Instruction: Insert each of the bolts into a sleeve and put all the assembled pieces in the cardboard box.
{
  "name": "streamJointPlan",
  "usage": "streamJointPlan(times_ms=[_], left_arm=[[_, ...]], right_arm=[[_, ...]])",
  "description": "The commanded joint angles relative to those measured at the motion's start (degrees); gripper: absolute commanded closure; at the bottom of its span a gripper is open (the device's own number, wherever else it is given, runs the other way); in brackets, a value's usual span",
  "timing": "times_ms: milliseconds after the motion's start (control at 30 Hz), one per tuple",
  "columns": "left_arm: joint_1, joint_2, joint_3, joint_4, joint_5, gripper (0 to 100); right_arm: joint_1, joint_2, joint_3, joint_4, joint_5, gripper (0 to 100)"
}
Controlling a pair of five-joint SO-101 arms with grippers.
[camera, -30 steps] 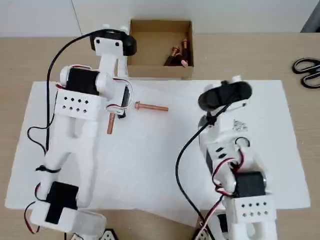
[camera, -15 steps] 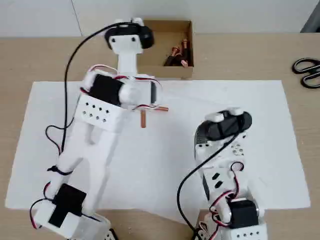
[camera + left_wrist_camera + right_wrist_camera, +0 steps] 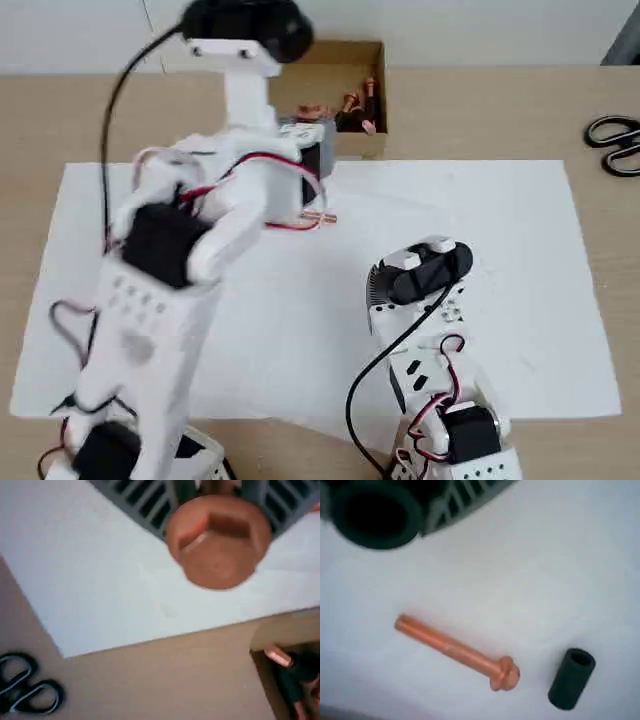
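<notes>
A fixed camera looks down at a slant over my table point(image 3: 500, 110). My left wrist camera points down, close in, and shares the scissors point(image 3: 31, 685) and cardboard box point(image 3: 362, 146) corner with that view. My right wrist camera faces the white sheet point(image 3: 545, 555) — very close.

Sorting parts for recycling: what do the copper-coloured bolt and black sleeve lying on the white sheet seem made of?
Copper-coloured bolt: likely metal, copper or copper-plated, by its smooth surface and soft sheen. Short black tubular sleeve: matte with no glint, probably rubber or plastic; cannot tell which.
</notes>
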Motion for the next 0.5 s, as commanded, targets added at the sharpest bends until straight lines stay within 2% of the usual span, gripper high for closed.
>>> streamJointPlan(times_ms=[0, 100, 233, 367, 467], left_arm=[[-0.1, -9.0, 6.0, 2.7, 1.1, 99], [-2.7, -14.2, 17.5, -1.5, 2.8, 99], [-4.1, -19.6, 37.8, -19.8, 2.4, 99], [-1.4, -24.2, 53.2, -36.6, 0.6, 99], [1.6, -25.5, 58.9, -43.3, 0.4, 99]], right_arm=[[-0.1, -0.8, -0.2, -1.5, -4.4, 99.5], [-0.1, -0.8, -0.2, -1.8, -7.9, 99.5], [-0.1, -0.8, 0.3, -1.9, -8.4, 99.5], [-0.1, -0.8, 1.1, -2.0, -8.5, 99.5], [-0.3, -0.9, 1.9, -2.0, -8.5, 99.5]])
